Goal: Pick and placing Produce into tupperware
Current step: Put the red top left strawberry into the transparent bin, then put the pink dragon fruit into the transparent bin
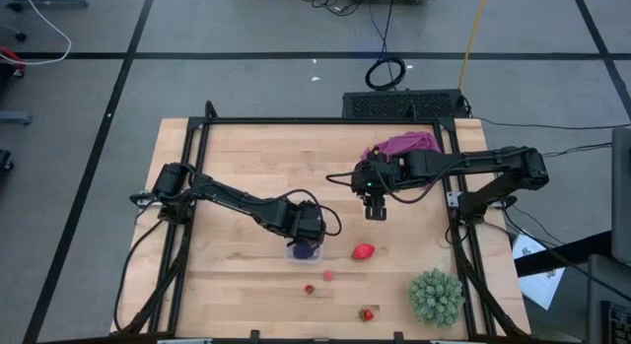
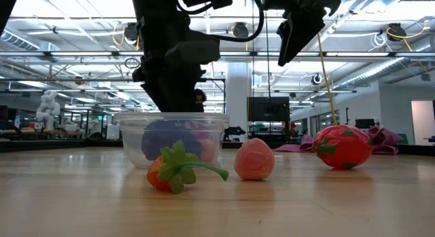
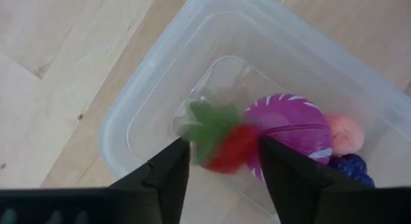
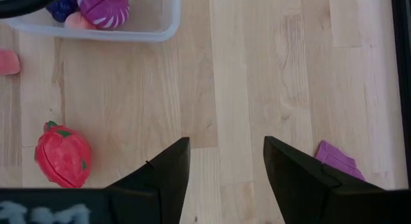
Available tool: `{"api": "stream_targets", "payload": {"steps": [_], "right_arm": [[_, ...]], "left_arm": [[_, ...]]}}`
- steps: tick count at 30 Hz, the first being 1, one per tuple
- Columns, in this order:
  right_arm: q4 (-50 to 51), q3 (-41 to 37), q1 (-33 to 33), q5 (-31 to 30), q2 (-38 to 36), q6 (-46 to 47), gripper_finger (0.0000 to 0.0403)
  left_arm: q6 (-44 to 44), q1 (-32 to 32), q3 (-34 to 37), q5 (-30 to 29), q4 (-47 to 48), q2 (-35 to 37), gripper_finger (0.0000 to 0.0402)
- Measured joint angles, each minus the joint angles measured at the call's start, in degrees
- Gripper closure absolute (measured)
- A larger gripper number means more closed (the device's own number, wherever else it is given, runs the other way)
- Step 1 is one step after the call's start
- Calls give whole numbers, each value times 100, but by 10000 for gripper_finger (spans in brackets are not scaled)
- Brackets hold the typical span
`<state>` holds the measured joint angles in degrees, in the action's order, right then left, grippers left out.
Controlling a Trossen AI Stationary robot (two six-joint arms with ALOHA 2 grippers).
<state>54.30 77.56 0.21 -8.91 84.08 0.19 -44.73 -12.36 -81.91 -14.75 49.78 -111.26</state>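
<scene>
The clear tupperware (image 1: 304,251) (image 2: 173,138) sits on the wooden table's near middle. My left gripper (image 1: 308,234) (image 3: 223,161) hovers open right over it. A red strawberry with a green top (image 3: 221,144) shows blurred between and below its fingers, inside the tupperware. Beside it lie a purple-pink round piece (image 3: 292,124), a pale pink piece (image 3: 345,134) and a purple grape bunch (image 3: 352,167). On the table rest the larger red piece (image 1: 364,251) (image 4: 62,161), a small pink piece (image 1: 328,275) and two strawberries (image 1: 309,289) (image 1: 367,313). My right gripper (image 1: 375,210) (image 4: 226,161) is open above bare wood.
A spiky green ball plant (image 1: 437,295) stands at the table's near right corner. The purple-pink cloth (image 1: 404,144) lies at the far edge, behind the right arm. A black frame (image 1: 315,120) rims the table. Bare wood stretches across the table's left and far middle.
</scene>
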Motion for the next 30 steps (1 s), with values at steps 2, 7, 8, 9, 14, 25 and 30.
{"api": "stream_targets", "payload": {"steps": [2, 7, 8, 9, 14, 25, 30], "right_arm": [[0, 0, 0, 0, 0, -1, 213], [0, 1, 1, 1, 2, -4, 213], [0, 0, 0, 0, 1, -18, 213], [-1, 0, 0, 1, 0, -28, 213], [-2, 2, 2, 2, 0, -44, 213], [-7, 2, 1, 0, 0, -44, 213], [100, 2, 0, 0, 1, -43, 213]], "left_arm": [[3, 0, 0, 19, -1, 0, 193], [72, 0, 0, 78, 0, 0, 171], [72, 0, 0, 79, 0, 0, 169], [72, 0, 0, 79, 0, 0, 168], [72, -2, 0, 127, -6, 0, 167], [286, -22, -399, 231, 85, 48, 185], [304, -126, -863, 203, 710, 202, 205]]}}
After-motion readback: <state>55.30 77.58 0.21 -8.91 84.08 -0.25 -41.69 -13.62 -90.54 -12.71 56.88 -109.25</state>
